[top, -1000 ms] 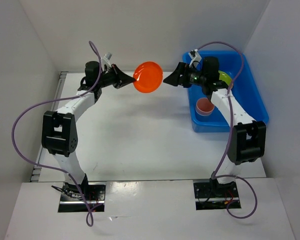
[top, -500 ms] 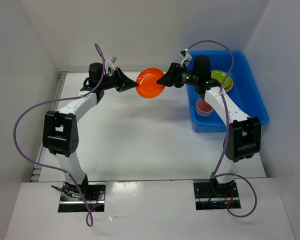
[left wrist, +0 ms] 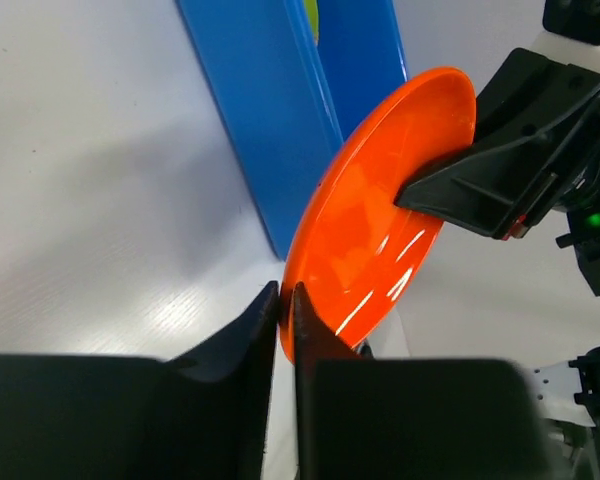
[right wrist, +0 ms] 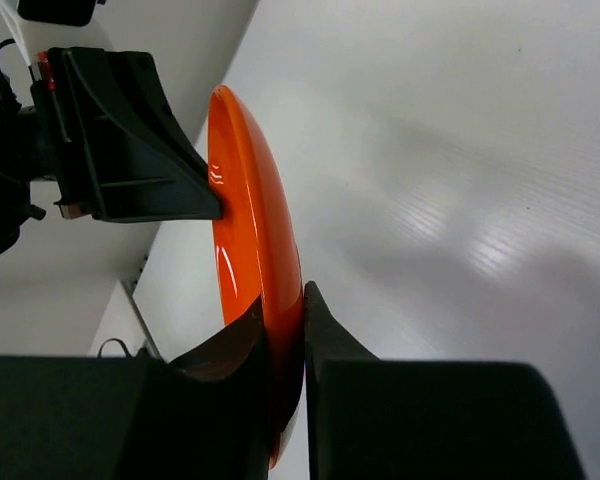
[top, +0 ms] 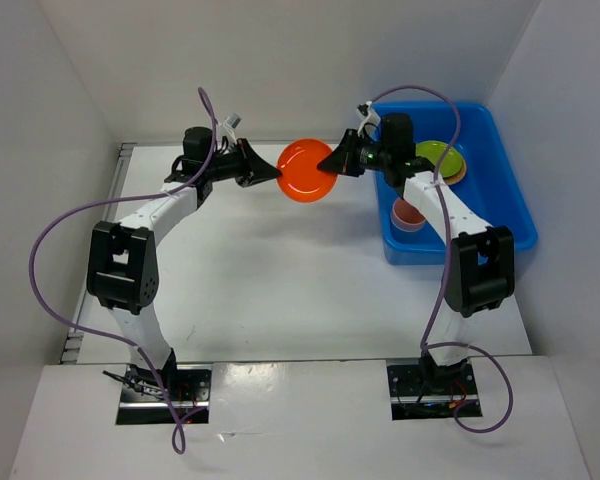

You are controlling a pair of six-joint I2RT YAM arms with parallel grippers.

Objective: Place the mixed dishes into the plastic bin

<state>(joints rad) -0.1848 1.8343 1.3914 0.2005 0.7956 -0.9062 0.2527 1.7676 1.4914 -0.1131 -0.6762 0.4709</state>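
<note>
Now the flat white table carries, at its far right, the plastic bin, a bright blue rectangular tub with smooth walls and a raised rim. Next in size is the orange plate, round, glossy and shallow. It is in the air over the far middle of the table, just left of the bin and outside it, held roughly level between the two arms. Inside the bin lie a lime green plate and a pink cup near the left wall. The left gripper pinches the left rim of the plate, and the right gripper pinches the opposite rim. The top view does not show the fingers clearly. The left wrist view does: its black fingers are nearly together on the thin edge of the plate, with the bin wall behind. The right wrist view shows the plate edge-on, its rim between the fingers.
</note>
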